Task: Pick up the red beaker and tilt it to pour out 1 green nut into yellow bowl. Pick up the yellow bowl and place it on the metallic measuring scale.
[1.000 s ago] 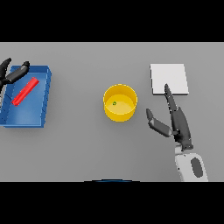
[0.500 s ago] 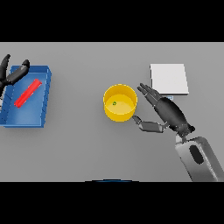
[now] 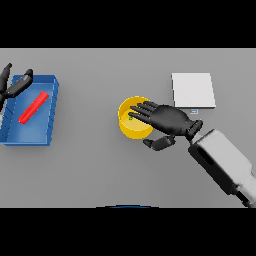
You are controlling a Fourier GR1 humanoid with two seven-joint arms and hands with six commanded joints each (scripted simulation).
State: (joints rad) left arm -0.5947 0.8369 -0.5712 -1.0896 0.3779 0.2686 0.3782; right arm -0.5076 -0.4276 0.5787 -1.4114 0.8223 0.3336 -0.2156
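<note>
Right hand (image 3: 167, 119) moved in from beside the round yellow bowl (image 3: 131, 128) to over it since half a second ago.
Your right hand now sits across the bowl's right rim, fingers spread and reaching over the opening, thumb tucked below near the outer wall; not clamped yet, nothing held. Small green nut (image 3: 131, 118) shows inside, so pouring looks done. Flat pale metallic scale (image 3: 193, 90) lies up and right of the bowl, behind your wrist, well apart. Left hand (image 3: 14, 85) idles, relaxed, at the blue tray (image 3: 30, 136) holding the red beaker (image 3: 34, 106), far left on the grey tabletop (image 3: 90, 165). Right arm is nearer.
</note>
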